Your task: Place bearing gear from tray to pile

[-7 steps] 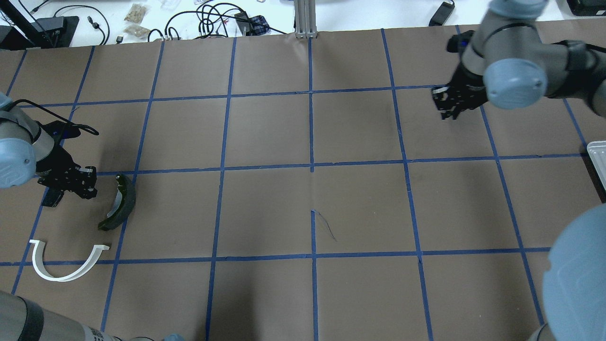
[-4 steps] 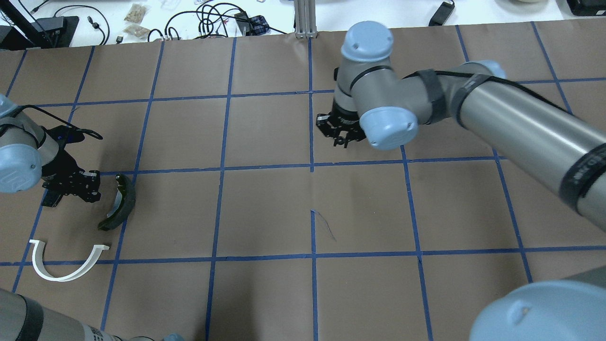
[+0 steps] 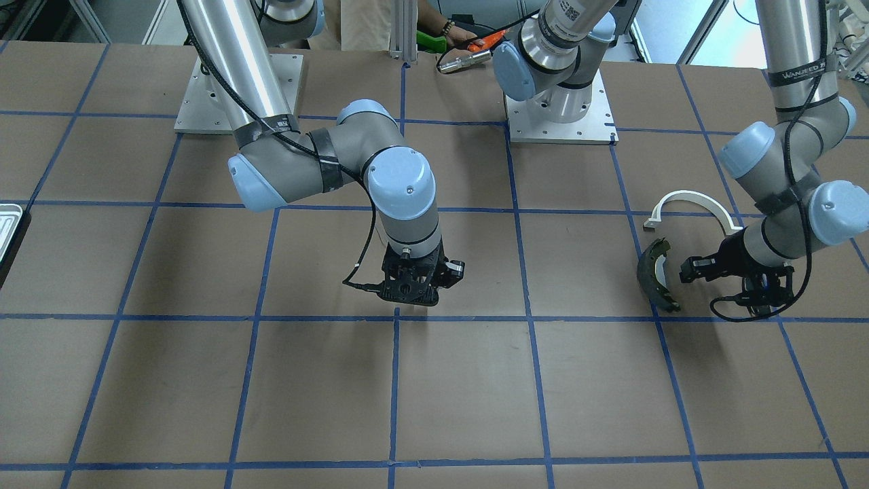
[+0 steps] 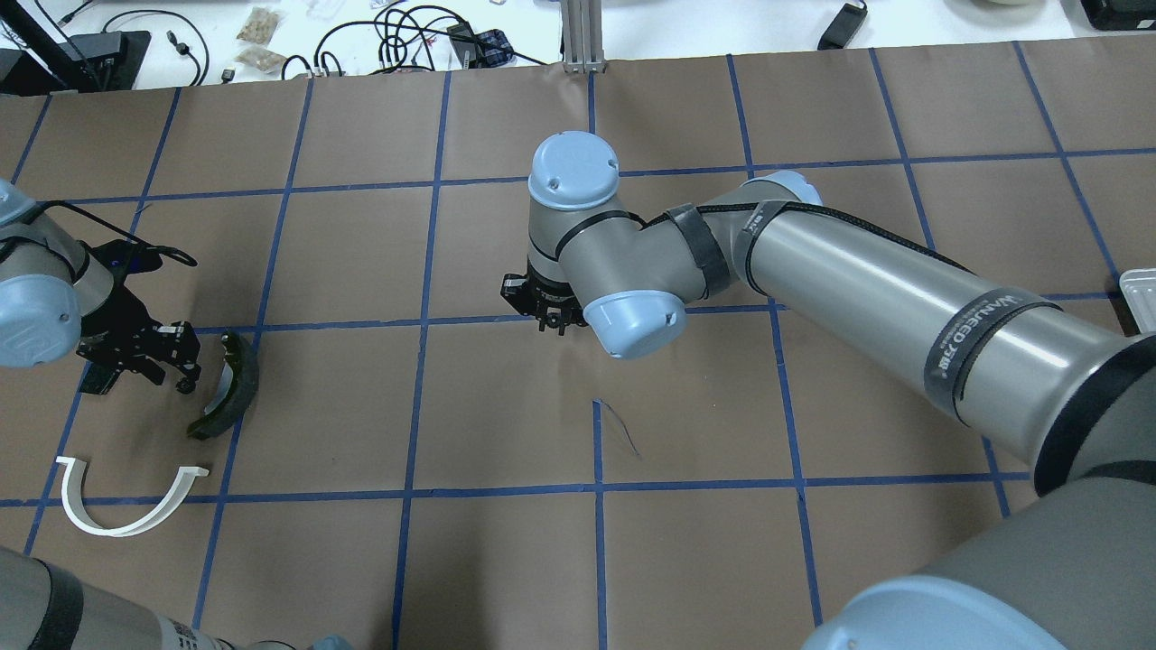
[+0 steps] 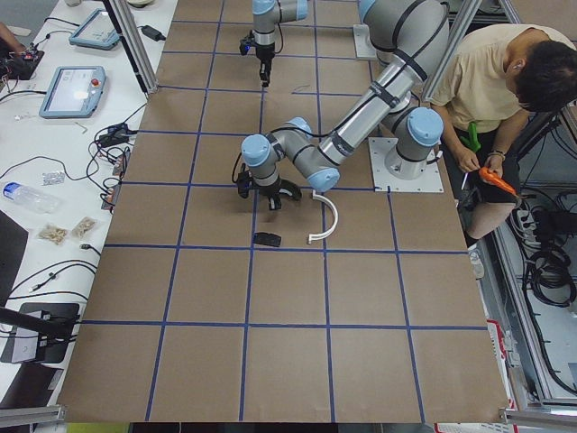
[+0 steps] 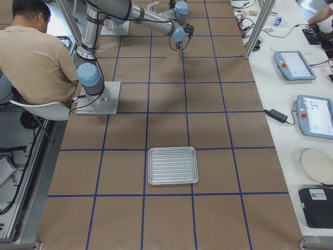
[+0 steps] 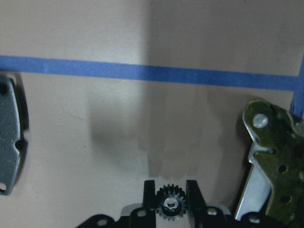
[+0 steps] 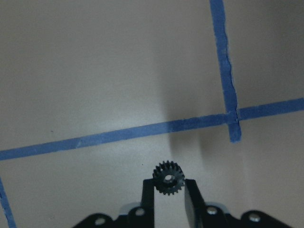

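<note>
My right gripper [image 4: 546, 311] hangs above the table's middle, shut on a small black bearing gear [image 8: 168, 178] held between its fingertips. My left gripper [image 4: 149, 354] sits low beside the pile, and a second black gear [image 7: 171, 205] sits between its fingers [image 7: 192, 190]. The pile holds an olive-grey brake shoe [image 4: 226, 388], a white plastic arch [image 4: 126, 506] and a small black pad [image 4: 95, 379]. The silvery tray [image 6: 172, 165] lies far off on my right side and looks bare. Only its corner [image 4: 1140, 293] shows in the overhead view.
Brown paper with a blue tape grid [image 4: 596, 316] covers the table. A person [image 6: 36, 57] sits behind the arm bases. Tablets and cables [image 6: 294, 65] lie on the white bench along the far edge.
My right arm has swept from the far right to the table's middle, carrying its gear. My left gripper has edged slightly closer to the brake shoe.
</note>
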You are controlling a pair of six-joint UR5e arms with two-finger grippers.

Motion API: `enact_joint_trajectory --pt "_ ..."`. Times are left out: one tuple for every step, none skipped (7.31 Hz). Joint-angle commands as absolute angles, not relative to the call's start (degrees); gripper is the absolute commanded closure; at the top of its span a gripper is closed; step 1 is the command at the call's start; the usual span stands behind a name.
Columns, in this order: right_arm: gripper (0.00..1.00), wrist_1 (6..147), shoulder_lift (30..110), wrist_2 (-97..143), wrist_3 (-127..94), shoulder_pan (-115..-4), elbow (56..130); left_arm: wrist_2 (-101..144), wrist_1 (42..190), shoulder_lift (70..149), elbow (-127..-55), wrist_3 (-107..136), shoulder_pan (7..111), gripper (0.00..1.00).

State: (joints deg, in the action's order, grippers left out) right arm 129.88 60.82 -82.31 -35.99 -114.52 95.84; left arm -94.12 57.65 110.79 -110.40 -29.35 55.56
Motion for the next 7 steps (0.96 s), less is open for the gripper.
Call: enact_joint_trajectory --pt "0.00 131.66 62.56 -86.54 -29.07 -110.07 94.41 -94.22 58.18 109.26 -109.61 -28.75 56.24 0.00" --pt "0.00 124.70 65.88 -86.92 -20.04 -104.21 93.44 -93.52 59.23 108.12 -107.69 -28.39 57.47 0.00" --pt "0.00 116.10 70.27 -87.01 -10.03 -97.28 91.86 -93.43 63.15 107.15 -104.19 -26.13 60.44 0.00" --pt "0.00 108.97 73.79 -87.36 -0.19 -90.59 90.19 -93.43 69.28 105.92 -99.45 -20.54 64.73 0.00" --pt "0.00 103.59 77.57 -87.54 6.00 -86.00 89.39 -93.34 74.83 105.13 -94.88 -14.48 69.65 0.00" --pt "0.00 98.92 82.57 -87.63 6.67 -84.04 89.12 -93.34 76.10 105.29 -92.66 -10.33 75.61 0.00" --pt "0.00 97.66 86.79 -87.71 6.59 -83.76 89.38 -92.12 76.03 105.82 -92.46 -5.06 82.81 0.00"
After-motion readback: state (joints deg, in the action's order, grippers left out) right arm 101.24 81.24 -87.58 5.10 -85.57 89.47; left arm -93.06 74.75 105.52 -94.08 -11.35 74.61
